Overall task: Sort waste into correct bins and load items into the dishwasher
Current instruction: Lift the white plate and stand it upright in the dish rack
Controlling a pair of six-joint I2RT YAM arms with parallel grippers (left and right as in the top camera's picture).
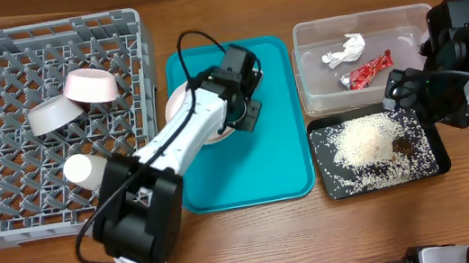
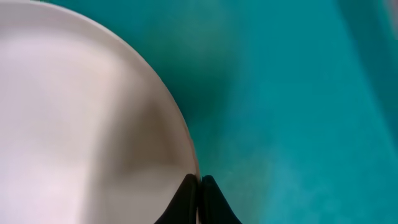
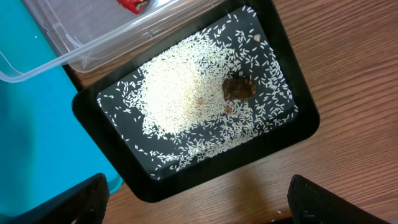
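My left gripper [image 1: 235,118] is over the teal tray, shut on the right rim of a white plate [image 1: 177,103]. In the left wrist view the two fingertips [image 2: 199,182] pinch the plate [image 2: 81,118] at its edge. The grey dish rack [image 1: 9,211] at the left holds a pinkish-white bowl [image 1: 90,85], a white dish [image 1: 53,114] and a small white round piece [image 1: 85,169]. The clear tub [image 1: 316,93] holds the white tissue [image 1: 344,50] and the red wrapper [image 1: 366,70]. The black tray [image 3: 292,127] holds rice [image 3: 177,93] and the brown lump [image 3: 239,88]. My right gripper [image 3: 196,196] is open and empty above the black tray. The chopsticks are out of view.
The teal tray [image 1: 266,164] lies between the rack and the two bins. Bare wooden table [image 1: 339,236] runs along the front. My right arm [image 1: 456,57] stands at the right edge, next to the tub and the black tray.
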